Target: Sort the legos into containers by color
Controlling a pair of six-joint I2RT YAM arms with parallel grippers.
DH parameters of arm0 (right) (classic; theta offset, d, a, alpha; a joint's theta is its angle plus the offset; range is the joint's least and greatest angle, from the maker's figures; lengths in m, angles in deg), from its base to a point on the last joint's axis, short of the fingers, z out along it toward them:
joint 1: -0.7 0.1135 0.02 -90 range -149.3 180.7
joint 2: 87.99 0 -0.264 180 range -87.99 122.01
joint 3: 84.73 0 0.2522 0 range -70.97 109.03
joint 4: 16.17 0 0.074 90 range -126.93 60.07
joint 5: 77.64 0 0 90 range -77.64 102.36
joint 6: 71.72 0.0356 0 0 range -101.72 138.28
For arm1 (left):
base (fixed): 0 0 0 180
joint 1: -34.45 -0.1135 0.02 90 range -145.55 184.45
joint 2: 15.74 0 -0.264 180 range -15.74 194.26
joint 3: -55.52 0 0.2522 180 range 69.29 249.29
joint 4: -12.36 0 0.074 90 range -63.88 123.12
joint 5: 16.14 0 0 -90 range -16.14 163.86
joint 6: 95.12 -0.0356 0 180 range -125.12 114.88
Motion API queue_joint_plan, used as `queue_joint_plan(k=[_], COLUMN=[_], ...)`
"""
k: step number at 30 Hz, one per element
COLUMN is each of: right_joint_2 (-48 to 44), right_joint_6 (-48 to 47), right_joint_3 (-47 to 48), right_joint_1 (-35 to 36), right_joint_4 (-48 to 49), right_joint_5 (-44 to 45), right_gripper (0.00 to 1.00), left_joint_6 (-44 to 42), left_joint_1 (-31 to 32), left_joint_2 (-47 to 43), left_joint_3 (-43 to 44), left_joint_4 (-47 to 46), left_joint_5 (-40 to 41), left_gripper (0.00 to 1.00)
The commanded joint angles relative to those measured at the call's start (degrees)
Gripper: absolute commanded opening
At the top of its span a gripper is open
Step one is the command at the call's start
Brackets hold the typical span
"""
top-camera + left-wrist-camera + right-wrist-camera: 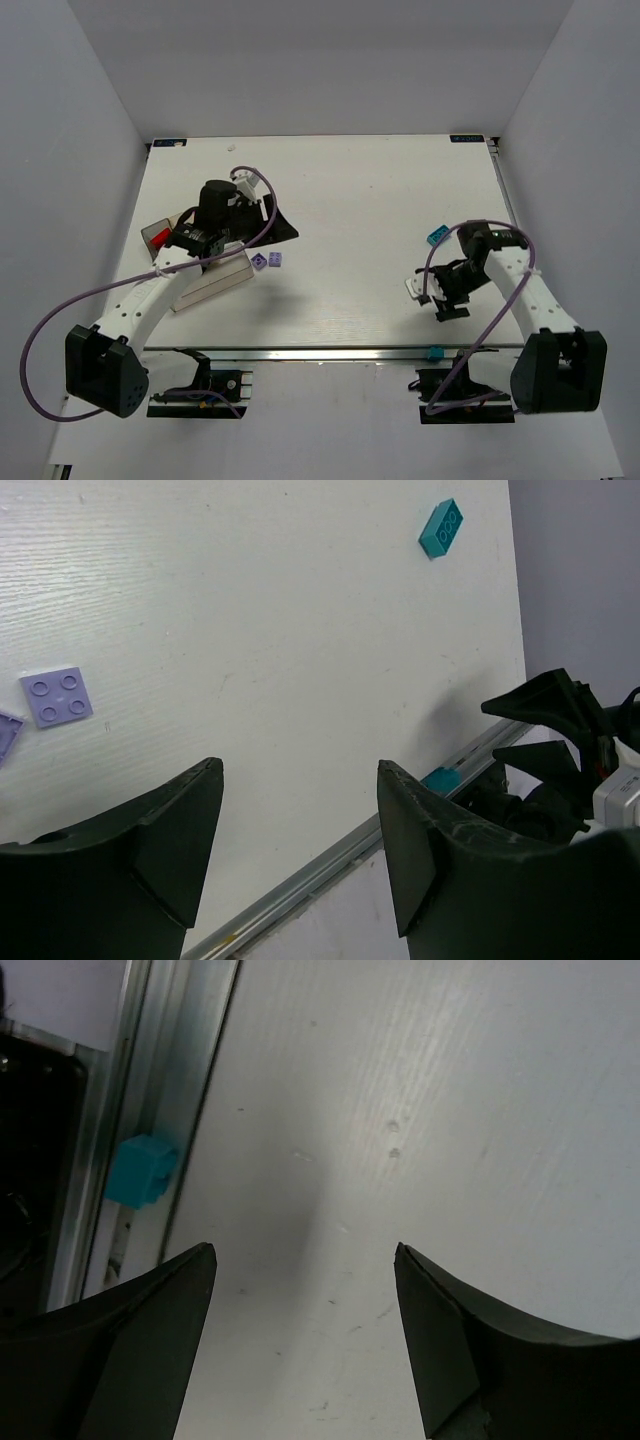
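Observation:
The clear container (213, 278) lies at the left of the table, mostly under my left arm, with a red brick (157, 237) showing inside it. Two light purple bricks (268, 261) lie just right of it; both show in the left wrist view (57, 697). A teal brick (436, 237) lies at mid-right, also in the left wrist view (441, 528). Another teal brick (434, 353) sits on the front rail, seen in the right wrist view (140, 1170). My left gripper (300, 767) is open and empty above the table. My right gripper (302, 1250) is open and empty over bare table, below the mid-right teal brick.
An aluminium rail (330, 352) runs along the table's front edge. Grey walls enclose the left, right and back sides. A purple cable (60, 320) loops from the left arm. The right arm (570, 770) shows at the right of the left wrist view.

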Motion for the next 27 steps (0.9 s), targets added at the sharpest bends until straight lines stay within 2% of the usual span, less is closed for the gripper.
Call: queue_joint_plan(k=[1, 7, 15, 22, 27], right_joint_2=[-4.9, -6.6, -5.3, -7.2, -7.4], right_joint_6=[-32.7, -43.3, -55.0, -64.1, -64.9], right_joint_3=[-5.1, -10.1, -14.2, -19.9, -21.4], right_joint_1=[-0.2, -0.2, 0.1, 0.1, -0.2], right_joint_4=[-2.4, -2.4, -2.5, -2.5, -2.3], right_joint_5=[3.8, 6.7, 11.0, 9.5, 8.1], right_gripper=[0.77, 0.69, 0.67, 0.65, 0.64], left_joint_6=[-1.7, -1.5, -1.6, -0.6, 0.3], left_joint_1=[1.5, 3.2, 5.6, 6.7, 7.2], left_joint_2=[0.8, 0.8, 0.3, -1.6, -3.2], left_joint_3=[1.9, 0.7, -0.8, -2.8, -4.5], left_joint_4=[-1.3, -2.4, -2.8, -2.9, -2.8], left_joint_5=[0.5, 1.4, 1.5, 3.6, 4.5], left_gripper=[0.72, 0.73, 0.73, 0.73, 0.73])
